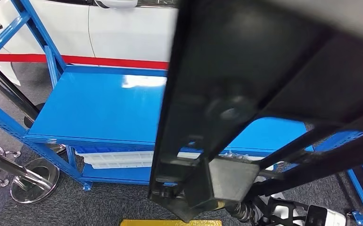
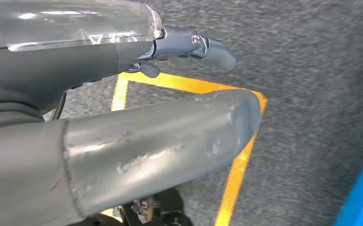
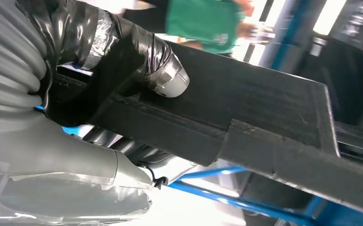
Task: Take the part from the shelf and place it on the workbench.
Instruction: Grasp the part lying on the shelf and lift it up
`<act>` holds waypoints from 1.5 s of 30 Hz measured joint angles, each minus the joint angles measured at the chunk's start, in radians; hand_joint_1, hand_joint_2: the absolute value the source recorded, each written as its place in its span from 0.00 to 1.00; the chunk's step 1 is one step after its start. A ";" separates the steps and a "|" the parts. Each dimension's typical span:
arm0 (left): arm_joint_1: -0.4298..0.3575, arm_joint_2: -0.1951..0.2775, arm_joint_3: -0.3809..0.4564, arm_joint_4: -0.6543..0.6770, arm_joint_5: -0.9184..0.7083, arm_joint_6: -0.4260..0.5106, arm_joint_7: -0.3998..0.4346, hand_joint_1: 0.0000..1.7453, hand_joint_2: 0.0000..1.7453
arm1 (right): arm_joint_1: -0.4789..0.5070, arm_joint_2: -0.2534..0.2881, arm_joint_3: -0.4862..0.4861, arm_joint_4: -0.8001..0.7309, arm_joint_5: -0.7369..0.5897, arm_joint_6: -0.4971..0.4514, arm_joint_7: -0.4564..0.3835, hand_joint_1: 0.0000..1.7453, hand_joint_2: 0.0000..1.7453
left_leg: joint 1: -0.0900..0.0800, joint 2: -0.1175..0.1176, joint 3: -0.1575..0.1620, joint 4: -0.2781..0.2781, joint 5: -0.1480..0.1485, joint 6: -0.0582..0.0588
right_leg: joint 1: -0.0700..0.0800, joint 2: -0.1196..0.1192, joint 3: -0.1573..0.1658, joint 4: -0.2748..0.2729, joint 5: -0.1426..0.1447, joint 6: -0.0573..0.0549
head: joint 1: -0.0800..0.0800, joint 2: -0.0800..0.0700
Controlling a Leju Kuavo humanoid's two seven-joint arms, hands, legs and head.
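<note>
— Carrying the part [image 1: 245, 80] is the step I'm on, as I read it: the long black frame is up off the blue shelf [image 1: 99, 108] and held close in front of my head camera, slanting across most of that view.

— Which hand has it?

— My right hand [image 3: 99, 70]. In the right wrist view my taped fingers [image 3: 163, 70] wrap over one edge of a black bar and my thumb sits under it, so the bar is clamped between them. It looks like a firm hold, though I can't see how far along the part that spot lies.

— And the left?

— My left hand [image 2: 137, 117] hangs over grey carpet and a yellow floor marking [image 2: 238, 160]. The thumb and a finger stick out straight and apart, with nothing between them. It holds nothing.

— Is anything left on the shelf?

— Its top deck shows bare blue where the part isn't hiding it. A white tray [image 1: 118, 159] lies on the level below. Behind the shelf there's a white car body [image 1: 127, 28] with a red stripe.

— So what comes next?

— The workbench is nowhere in my views, so I judge I must turn or walk away from the shelf first. The part is long and held one-handed near one end, I think, so it could swing and clip the shelf posts. I'd keep it high and steady, bring it clear of the blue uprights, then find the bench before lowering. A person in a green top [image 3: 203, 19] stands beyond the part, so I'd mind that side.
</note>
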 joint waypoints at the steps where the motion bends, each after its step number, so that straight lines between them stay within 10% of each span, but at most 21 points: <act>1: 0.000 -0.002 0.002 0.000 -0.002 0.000 0.003 0.00 0.00 | 0.010 -0.007 0.000 -0.003 0.016 -0.001 -0.011 1.00 1.00 | 0.001 0.000 -0.005 0.000 0.006 -0.003 | 0.001 0.000 0.053 -0.077 0.027 -0.005 | 0.000 0.000; 4: -0.002 -0.009 0.006 0.000 -0.003 0.001 0.008 0.00 0.00 | 0.036 -0.020 0.000 -0.018 0.032 -0.002 -0.024 1.00 1.00 | 0.005 0.000 -0.010 -0.006 0.026 -0.021 | 0.013 0.001 0.160 -0.246 0.067 -0.019 | 0.000 0.000; 7: -0.003 -0.012 0.010 0.000 -0.004 0.001 0.010 0.00 0.00 | 0.049 -0.028 0.000 -0.025 0.033 -0.002 -0.026 1.00 1.00 | 0.006 -0.001 -0.010 -0.013 0.036 -0.042 | 0.016 -0.003 0.154 -0.264 0.088 -0.034 | 0.000 0.000; 13: -0.003 -0.012 0.011 0.000 -0.020 0.002 0.009 0.00 0.00 | 0.107 -0.041 0.000 -0.030 0.133 -0.053 -0.041 1.00 1.00 | 0.005 -0.002 -0.082 0.269 -0.171 -0.053 | 0.013 -0.015 0.086 -0.264 0.148 -0.058 | -0.001 0.000; 17: -0.005 -0.004 0.011 0.000 -0.038 0.005 0.003 0.00 0.00 | 0.149 -0.060 0.001 -0.031 0.212 -0.117 -0.060 1.00 1.00 | 0.004 -0.002 0.073 0.101 -0.092 -0.052 | 0.011 -0.017 0.037 -0.247 0.174 -0.045 | -0.001 0.000; 20: -0.010 0.003 0.010 0.000 -0.054 0.008 0.000 0.00 0.00 | 0.162 -0.074 0.008 -0.035 0.260 -0.181 -0.064 1.00 1.00 | -0.002 -0.004 0.159 -0.038 -0.089 -0.044 | 0.015 -0.017 0.021 -0.242 0.195 -0.029 | -0.001 0.000; 23: -0.009 0.006 0.010 0.000 -0.063 0.011 0.000 0.00 0.00 | 0.174 -0.093 0.016 -0.044 0.289 -0.219 -0.067 1.00 1.00 | 0.001 -0.002 0.144 -0.050 -0.077 -0.023 | 0.012 -0.015 0.005 -0.225 0.185 -0.012 | 0.000 0.000; 28: -0.008 0.009 0.010 0.000 -0.076 0.011 -0.003 0.00 0.00 | 0.183 -0.130 0.032 -0.067 0.328 -0.255 -0.068 1.00 1.00 | -0.005 0.016 0.089 -0.041 -0.040 0.009 | 0.006 -0.010 -0.072 0.044 0.004 0.007 | 0.000 0.000; 30: -0.008 0.011 0.010 0.000 -0.081 0.010 -0.004 0.00 0.00 | 0.183 -0.146 0.046 -0.081 0.336 -0.264 -0.068 1.00 1.00 | -0.009 0.025 0.068 -0.035 -0.029 0.009 | 0.007 -0.011 -0.030 0.024 0.034 0.003 | 0.000 0.000; 33: -0.008 0.012 0.010 0.000 -0.089 0.010 -0.007 0.00 0.00 | 0.178 -0.168 0.070 -0.108 0.340 -0.284 -0.068 1.00 1.00 | -0.014 0.043 0.052 -0.031 -0.013 0.003 | 0.021 -0.041 0.122 -0.189 0.088 -0.026 | 0.000 0.000; 35: -0.009 0.011 0.010 0.000 -0.093 0.009 -0.009 0.00 0.00 | 0.172 -0.178 0.087 -0.124 0.339 -0.294 -0.069 1.00 1.00 | -0.013 0.059 0.048 -0.032 -0.002 -0.007 | 0.032 -0.056 0.170 -0.272 0.087 -0.039 | 0.000 0.000; 38: -0.012 0.014 0.010 0.000 -0.103 0.010 -0.014 0.00 0.00 | 0.169 -0.186 0.107 -0.136 0.333 -0.300 -0.069 1.00 1.00 | -0.011 0.064 0.040 -0.023 -0.009 -0.025 | 0.029 -0.039 0.159 -0.291 0.114 -0.052 | 0.000 0.000; 43: -0.010 0.023 0.010 -0.001 -0.114 0.018 -0.018 0.00 0.00 | 0.159 -0.190 0.129 -0.138 0.327 -0.298 -0.068 1.00 1.00 | -0.010 0.009 -0.035 0.234 -0.194 -0.042 | 0.022 -0.006 0.085 -0.277 0.165 -0.066 | 0.000 0.000; 45: -0.011 0.027 0.010 -0.001 -0.116 0.019 -0.018 0.00 0.00 | 0.159 -0.190 0.134 -0.138 0.325 -0.295 -0.068 1.00 1.00 | -0.008 0.008 -0.013 0.253 -0.166 -0.047 | 0.019 0.004 0.047 -0.256 0.178 -0.062 | 0.000 0.000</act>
